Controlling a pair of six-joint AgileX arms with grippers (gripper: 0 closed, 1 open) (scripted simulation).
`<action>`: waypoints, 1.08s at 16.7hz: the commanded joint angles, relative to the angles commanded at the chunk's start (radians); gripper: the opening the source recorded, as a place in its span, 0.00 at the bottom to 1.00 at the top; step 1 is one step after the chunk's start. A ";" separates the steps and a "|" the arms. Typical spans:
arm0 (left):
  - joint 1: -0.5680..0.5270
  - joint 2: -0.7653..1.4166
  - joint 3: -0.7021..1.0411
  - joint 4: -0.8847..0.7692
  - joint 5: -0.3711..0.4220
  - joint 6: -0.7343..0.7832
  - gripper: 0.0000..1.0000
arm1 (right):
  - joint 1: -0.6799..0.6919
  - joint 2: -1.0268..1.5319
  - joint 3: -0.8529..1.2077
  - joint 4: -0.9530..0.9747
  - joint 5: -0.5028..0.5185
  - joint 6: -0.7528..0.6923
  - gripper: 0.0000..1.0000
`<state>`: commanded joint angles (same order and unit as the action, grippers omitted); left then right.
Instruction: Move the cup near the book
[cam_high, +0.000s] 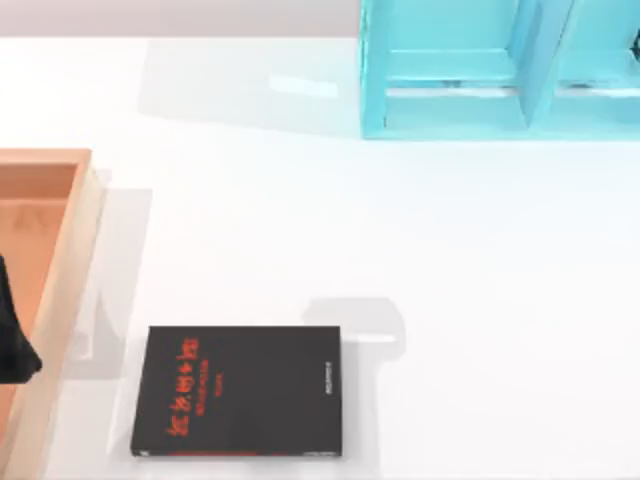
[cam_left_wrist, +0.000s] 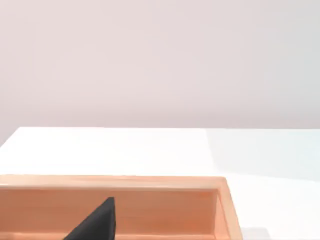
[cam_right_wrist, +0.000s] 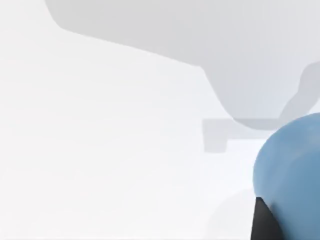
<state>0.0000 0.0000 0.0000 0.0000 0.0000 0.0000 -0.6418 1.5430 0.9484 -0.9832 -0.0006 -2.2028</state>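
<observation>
One black book (cam_high: 240, 391) with red lettering lies flat on the white desk (cam_high: 400, 260) at about 7 o'clock in the top view, its long edges running left to right. One orange wooden tray (cam_high: 62, 260) sits at 9 o'clock, just left of the book and apart from it. A dark part of the AgileX left arm (cam_high: 14, 335) hangs over the tray's floor, and the left wrist view shows a black finger (cam_left_wrist: 95, 222) above the tray's inside; nothing else can be seen in the tray there. Whether the left gripper is spread or closed cannot be told. One turquoise shelf unit (cam_high: 500, 65) stands at 1 o'clock. One blue cup (cam_right_wrist: 292, 175) appears in the right wrist view, close against a black finger (cam_right_wrist: 265, 222) of the right gripper; whether that gripper has hold of it cannot be told.
</observation>
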 joint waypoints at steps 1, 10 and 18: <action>0.000 0.000 0.000 0.000 0.000 0.000 1.00 | 0.000 -0.010 0.015 -0.020 0.000 0.000 0.00; 0.000 0.000 0.000 0.000 0.000 0.000 1.00 | 0.093 0.019 0.073 -0.045 0.008 0.096 0.00; 0.000 0.000 0.000 0.000 0.000 0.000 1.00 | 0.640 0.208 0.330 -0.152 0.034 0.800 0.00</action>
<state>0.0000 0.0000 0.0000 0.0000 0.0000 0.0000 -0.0023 1.7512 1.2782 -1.1352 0.0337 -1.4026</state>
